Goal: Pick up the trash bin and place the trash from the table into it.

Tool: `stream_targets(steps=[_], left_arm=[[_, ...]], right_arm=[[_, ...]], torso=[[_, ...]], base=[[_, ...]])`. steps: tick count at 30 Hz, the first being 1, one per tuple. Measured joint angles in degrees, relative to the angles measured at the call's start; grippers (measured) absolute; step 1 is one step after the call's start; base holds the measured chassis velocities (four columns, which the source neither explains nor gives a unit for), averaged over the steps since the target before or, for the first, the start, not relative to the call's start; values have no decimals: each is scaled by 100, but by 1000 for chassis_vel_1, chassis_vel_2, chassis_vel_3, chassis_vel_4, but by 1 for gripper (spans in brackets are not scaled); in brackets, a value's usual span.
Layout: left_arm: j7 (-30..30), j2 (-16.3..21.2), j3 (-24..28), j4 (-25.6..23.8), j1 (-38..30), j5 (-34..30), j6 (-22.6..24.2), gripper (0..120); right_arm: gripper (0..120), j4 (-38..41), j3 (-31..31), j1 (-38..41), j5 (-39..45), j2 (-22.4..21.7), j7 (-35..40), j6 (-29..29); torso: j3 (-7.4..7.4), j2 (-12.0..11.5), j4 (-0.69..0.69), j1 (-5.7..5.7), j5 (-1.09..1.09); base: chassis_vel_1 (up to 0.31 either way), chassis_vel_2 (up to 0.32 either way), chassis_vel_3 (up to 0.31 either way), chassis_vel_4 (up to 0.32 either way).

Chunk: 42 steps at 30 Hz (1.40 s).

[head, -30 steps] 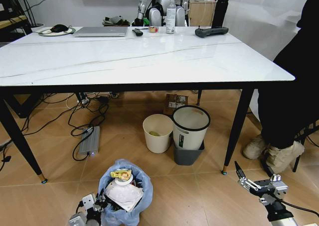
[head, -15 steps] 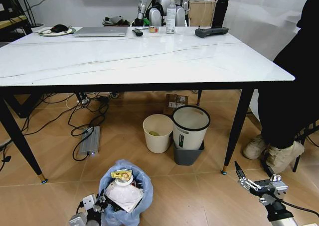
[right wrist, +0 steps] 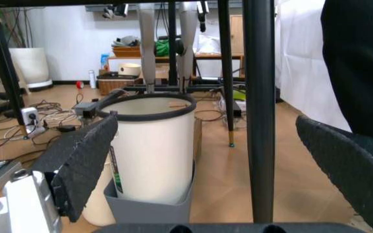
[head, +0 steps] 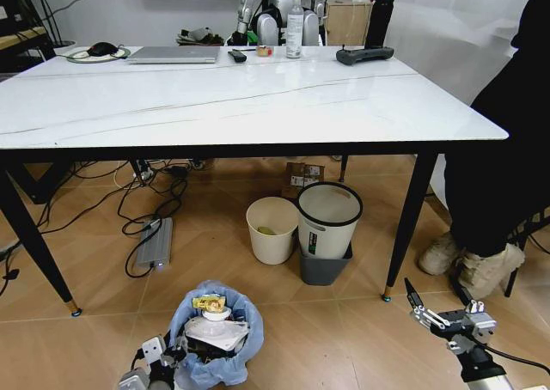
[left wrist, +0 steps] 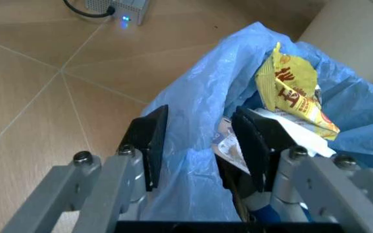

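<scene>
The trash bin (head: 212,334) sits on the tiled floor at about seven o'clock in the head view, in front of the table (head: 232,98) and outside its near edge, its light-blue bag (left wrist: 199,145) puffed over the rim. Inside lies the trash: a yellow wrapper (left wrist: 293,92) on top, a white round piece (head: 213,317) under it and a flat white packet (head: 215,334) slanting toward the near side. The left gripper (left wrist: 203,143) is at the bin's left rim, at roughly nine o'clock from the bin's middle, with its two dark fingers (left wrist: 151,141) opening around the bag-covered wall, one outside and one inside the bin. The right gripper (head: 440,308) hangs low at about five o'clock in the head view, well apart from the bin, its fingers spread wide and holding nothing. Under the table, at the picture's centre, a cream round bin (head: 272,228) stands touching an open white bin set in a dark grey one (head: 327,231), which the right wrist view faces from close by, next to a black table leg (right wrist: 260,111). On the far side of the tabletop, toward twelve o'clock, lie a silver laptop (head: 174,54), a clear bottle (head: 295,21) and a black controller (head: 364,55).
</scene>
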Motion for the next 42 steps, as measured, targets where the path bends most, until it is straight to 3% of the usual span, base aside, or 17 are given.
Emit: stream_targets(steps=[5, 9, 16, 21, 23, 27, 35, 42], left_arm=[[4, 95, 7, -339, 357, 26, -113, 57], [36, 243, -64, -853, 932, 40, -440, 77], [133, 267, -129, -1259, 1216, 264, -959, 98], [477, 218, -132, -1464, 1244, 1282, -2247, 110], [519, 216, -114, -1506, 1263, 1385, -2449, 111], [605, 167, -1, -1654, 1407, 1744, -3611, 115], [589, 143, -9, -1654, 1423, 1796, -3801, 112], [580, 141, -10, -1643, 1418, 1791, -3777, 101]], right_arm=[[100, 0, 0, 0, 0, 0, 0, 0], [100, 0, 0, 0, 0, 0, 0, 0], [100, 0, 0, 0, 0, 0, 0, 0], [100, 0, 0, 0, 0, 0, 0, 0], [100, 0, 0, 0, 0, 0, 0, 0], [100, 0, 0, 0, 0, 0, 0, 0], [100, 0, 0, 0, 0, 0, 0, 0], [100, 0, 0, 0, 0, 0, 0, 0]], torso=[[0, 1, 0, 0, 1], [0, 2, 1, 0, 2], [1, 2, 1, 0, 0], [1, 2, 0, 0, 0], [1, 2, 0, 0, 0], [1, 2, 0, 0, 1], [1, 2, 0, 0, 0], [1, 2, 0, 0, 0]], base=[[0, 0, 0, 0], [0, 0, 0, 0], [0, 0, 0, 0], [0, 0, 0, 0], [0, 0, 0, 0], [0, 0, 0, 0], [0, 0, 0, 0], [0, 0, 0, 0]])
